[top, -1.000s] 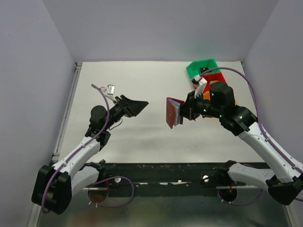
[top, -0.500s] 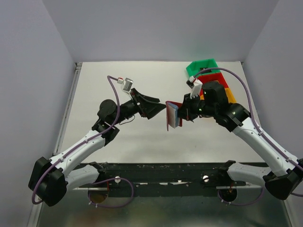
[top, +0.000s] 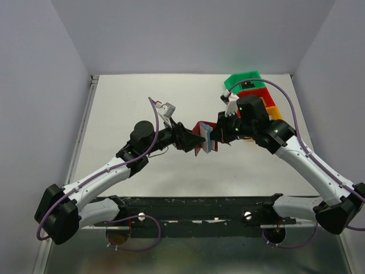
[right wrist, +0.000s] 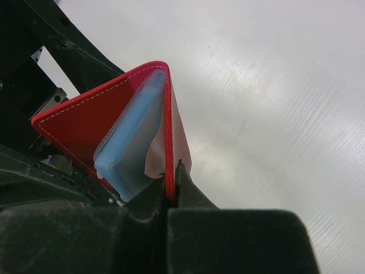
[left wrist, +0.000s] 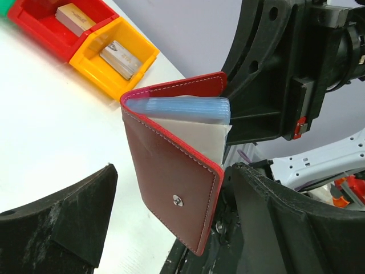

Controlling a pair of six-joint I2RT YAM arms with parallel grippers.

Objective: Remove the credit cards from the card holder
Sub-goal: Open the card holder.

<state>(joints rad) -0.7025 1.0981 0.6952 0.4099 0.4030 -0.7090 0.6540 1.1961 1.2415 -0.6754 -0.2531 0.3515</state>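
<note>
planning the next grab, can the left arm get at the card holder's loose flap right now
Probably yes: the left jaws stand open on either side of the card holder, with nothing between, while the right jaws pinch its other flap.

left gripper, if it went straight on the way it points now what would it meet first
Probably the card holder: its snap flap hangs between the left gripper's open fingers, though depth is unclear.

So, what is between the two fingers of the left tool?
The card holder: its dark red flap with the snap hangs between the fingers of the open left tool, seen in the left wrist view. The right tool pinches the other flap.
</note>
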